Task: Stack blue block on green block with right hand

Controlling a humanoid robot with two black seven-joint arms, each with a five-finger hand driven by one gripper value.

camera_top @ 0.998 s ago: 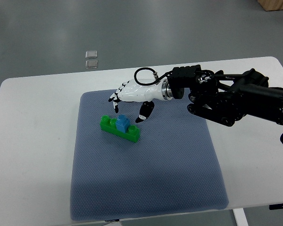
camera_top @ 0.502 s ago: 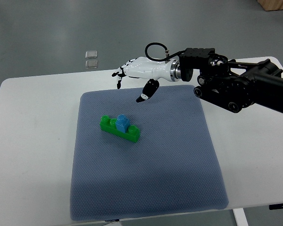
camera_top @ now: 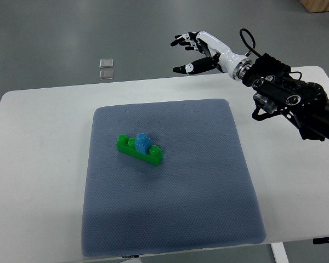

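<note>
blue block (camera_top: 142,143): seated on green block (camera_top: 139,149), left-centre of mat (camera_top: 208,192).
green block axis: far-left to near-right.
right hand (camera_top: 200,49): far right, well apart, fingers spread, empty.

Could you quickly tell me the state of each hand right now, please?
Right hand: open, fingers spread, holding nothing.
Left hand: not in view.

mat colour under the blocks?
Grey-blue, with a fine dotted texture. The mat shows in the top view, the only one, lying on the white table.
</note>
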